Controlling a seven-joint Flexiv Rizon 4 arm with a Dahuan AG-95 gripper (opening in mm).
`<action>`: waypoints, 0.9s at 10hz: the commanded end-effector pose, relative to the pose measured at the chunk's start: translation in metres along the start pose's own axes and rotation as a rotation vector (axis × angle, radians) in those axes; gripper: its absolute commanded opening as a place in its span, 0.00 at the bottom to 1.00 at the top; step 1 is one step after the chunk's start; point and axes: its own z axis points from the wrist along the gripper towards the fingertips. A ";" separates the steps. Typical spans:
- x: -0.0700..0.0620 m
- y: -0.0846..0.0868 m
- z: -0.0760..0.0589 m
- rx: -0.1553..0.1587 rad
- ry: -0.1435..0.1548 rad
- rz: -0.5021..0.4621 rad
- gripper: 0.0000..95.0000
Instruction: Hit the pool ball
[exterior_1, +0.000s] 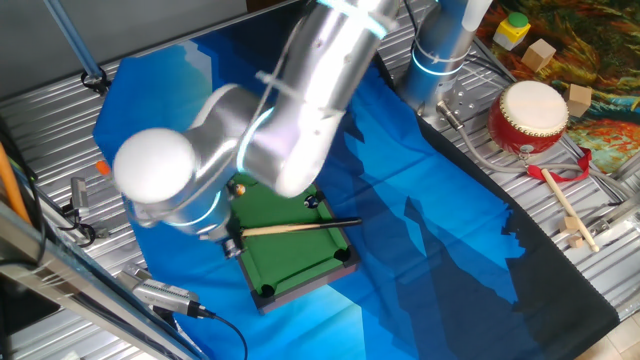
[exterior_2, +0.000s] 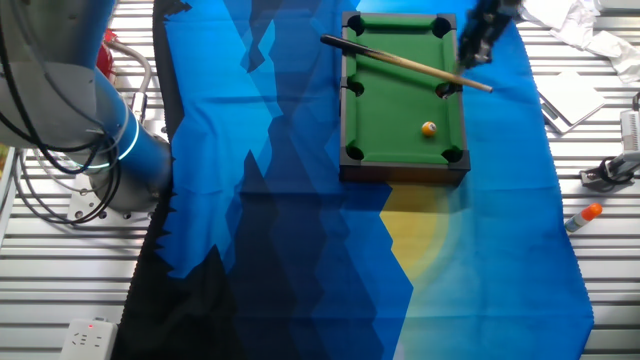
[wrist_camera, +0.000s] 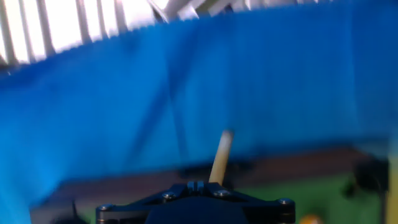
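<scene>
The tool (exterior_2: 474, 50) hovers empty near the tip of the wooden cue stick (exterior_2: 400, 62), which lies slantwise over the miniature pool table (exterior_2: 404, 165) with its tip past the far rail, the orange-yellow pool ball (exterior_2: 429, 128) sitting alone on the green felt.

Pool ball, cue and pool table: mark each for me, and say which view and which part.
pool ball (exterior_2: 428, 128): the other fixed view, centre of the ball.
cue (exterior_2: 400, 62): the other fixed view, middle of the wooden shaft.
pool table (exterior_2: 400, 100): the other fixed view, bare green felt.
</scene>
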 end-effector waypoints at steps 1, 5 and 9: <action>-0.008 0.006 -0.014 -0.031 0.033 -0.058 0.00; -0.021 0.011 -0.014 -0.096 0.012 -0.084 0.00; -0.024 0.011 -0.010 -0.093 -0.004 -0.104 0.00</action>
